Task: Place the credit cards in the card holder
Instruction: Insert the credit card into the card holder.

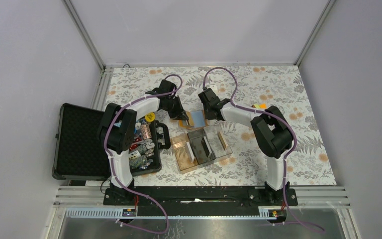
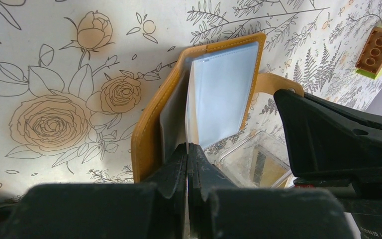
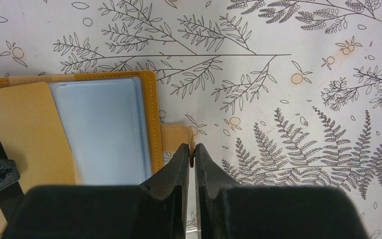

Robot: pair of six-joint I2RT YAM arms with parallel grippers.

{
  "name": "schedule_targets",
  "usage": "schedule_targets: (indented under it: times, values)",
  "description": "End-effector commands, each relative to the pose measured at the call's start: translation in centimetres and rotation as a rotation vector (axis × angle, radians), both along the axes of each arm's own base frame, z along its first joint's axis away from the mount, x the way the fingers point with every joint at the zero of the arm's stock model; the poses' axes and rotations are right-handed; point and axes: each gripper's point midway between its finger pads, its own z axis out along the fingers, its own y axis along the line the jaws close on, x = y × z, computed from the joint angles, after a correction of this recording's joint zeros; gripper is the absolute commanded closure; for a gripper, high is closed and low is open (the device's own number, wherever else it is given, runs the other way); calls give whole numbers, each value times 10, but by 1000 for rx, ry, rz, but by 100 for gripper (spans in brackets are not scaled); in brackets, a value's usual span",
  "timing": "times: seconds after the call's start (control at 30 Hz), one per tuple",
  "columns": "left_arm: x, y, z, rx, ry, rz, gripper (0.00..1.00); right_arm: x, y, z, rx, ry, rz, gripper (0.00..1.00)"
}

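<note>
Floral table [image 1: 278,89]: left end effector [image 2: 187,152], right end effector [image 3: 194,152] each apparently pinch card holder [image 2: 146,132].

We stretch our left arm [image 1: 129,112] and right arm [image 1: 238,113] inward, wrists nearly meeting. Our left gripper [image 2: 187,147] pinches a clear sleeve of the card holder [image 2: 146,134]. Our right gripper [image 3: 193,148] clamps its strap.

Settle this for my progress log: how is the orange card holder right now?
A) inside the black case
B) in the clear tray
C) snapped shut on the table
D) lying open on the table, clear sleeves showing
D: the card holder lies spread open on the floral table, its clear sleeves exposed in both wrist views.
</note>
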Motion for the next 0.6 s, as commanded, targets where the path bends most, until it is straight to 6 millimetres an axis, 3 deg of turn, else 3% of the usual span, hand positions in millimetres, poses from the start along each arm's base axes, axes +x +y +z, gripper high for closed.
schedule_targets:
  times: [0.0, 0.57]
  values:
    - [2, 0, 4, 9, -28, -18, 100, 8, 6, 12, 0, -31, -13, 100]
    - [-3, -12, -4, 5, -18, -67, 100, 7, 6, 14, 3, -31, -15, 100]
